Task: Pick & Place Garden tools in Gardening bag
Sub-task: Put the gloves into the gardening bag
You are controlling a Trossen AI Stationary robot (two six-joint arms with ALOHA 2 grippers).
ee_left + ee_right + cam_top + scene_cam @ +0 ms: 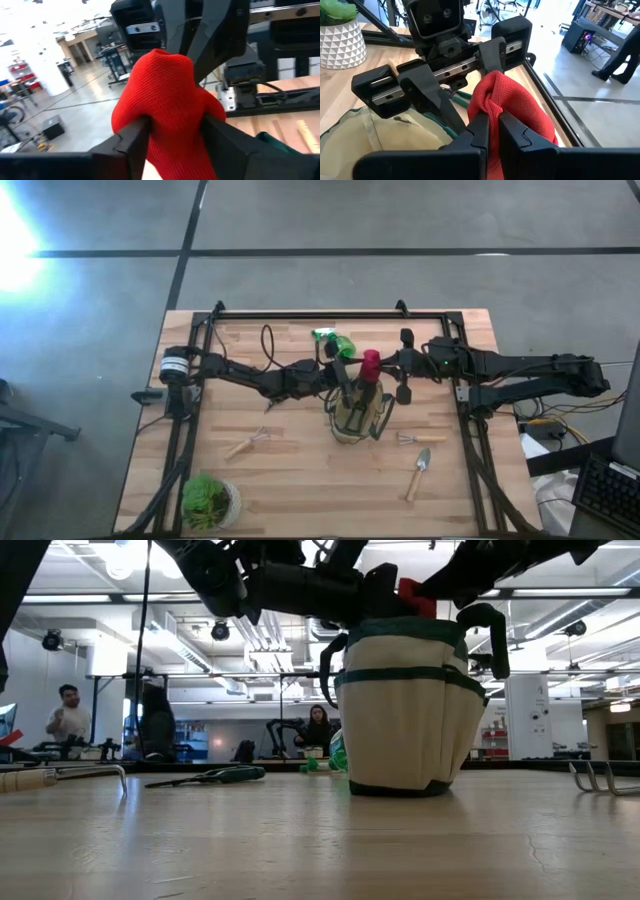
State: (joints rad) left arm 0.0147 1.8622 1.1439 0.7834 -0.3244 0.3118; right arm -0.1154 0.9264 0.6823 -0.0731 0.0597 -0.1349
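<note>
from my remote seat: left gripper (172, 137) sits over the gardening bag (357, 416), fingers spread either side of the red glove (167, 105), not pinching it. right gripper (490, 131) meets it from the opposite side, clamped tight on the glove's fabric. bag directly beneath both.

Both arms reaching to table centre, left claw (172, 132) spread, right claw (492, 125) pinched closed

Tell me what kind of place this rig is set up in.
Most likely a large open robotics lab or workshop: a wooden table on polished concrete, exposed ceiling ducts and strip lights, and people at other workstations behind the gardening bag.
</note>
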